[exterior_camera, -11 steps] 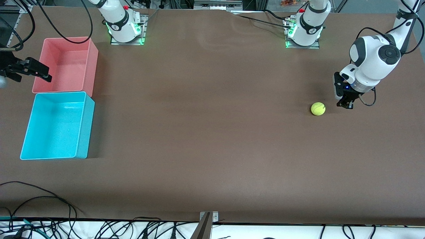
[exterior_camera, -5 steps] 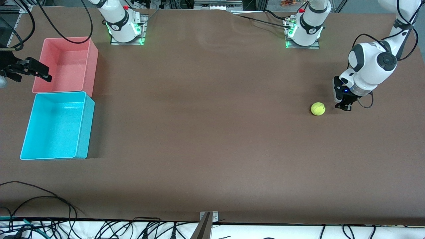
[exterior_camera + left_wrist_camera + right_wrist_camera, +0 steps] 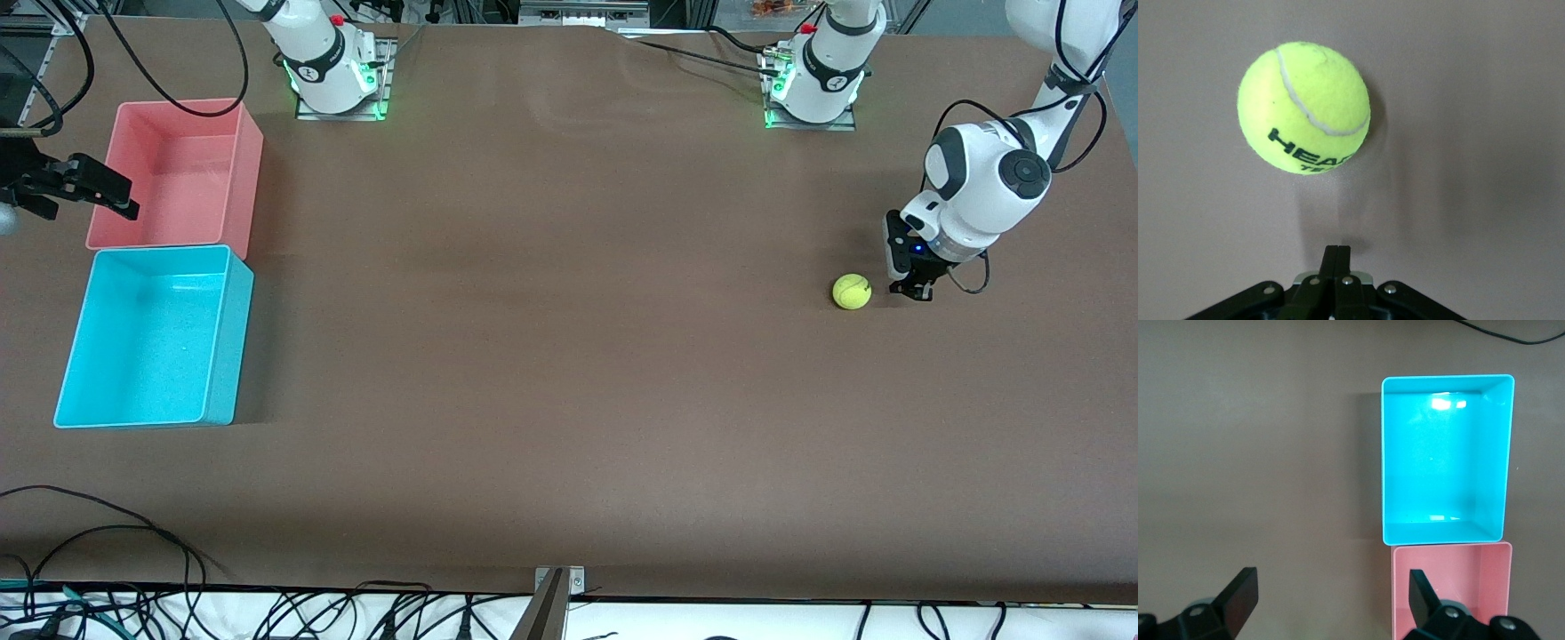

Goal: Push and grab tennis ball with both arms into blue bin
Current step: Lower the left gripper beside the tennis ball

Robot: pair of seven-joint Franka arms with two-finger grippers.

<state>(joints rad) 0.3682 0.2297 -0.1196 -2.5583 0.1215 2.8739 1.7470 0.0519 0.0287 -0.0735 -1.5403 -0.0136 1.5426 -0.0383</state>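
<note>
My left gripper [image 3: 912, 291], pinched shut and empty, lines up beside the light, roll-prone tennis ball [image 3: 852, 292] near the tabletop's left-arm end.

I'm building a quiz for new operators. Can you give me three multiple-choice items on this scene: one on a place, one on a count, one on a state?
1. Where is the ball?
A. In the blue bin
B. On the table beside the left gripper
C. In the pink bin

2. How many bins are on the table?
A. One
B. Two
C. Three

3. How are the left gripper's fingers?
A. Shut, holding nothing
B. Shut on the ball
C. Wide open

Answers:
1. B: the ball lies on the bare table, apart from the left gripper next to it.
2. B: only the blue bin and the pink bin show, side by side.
3. A: the left wrist view shows the fingers pressed together, with the ball ahead of them, untouched.
</note>
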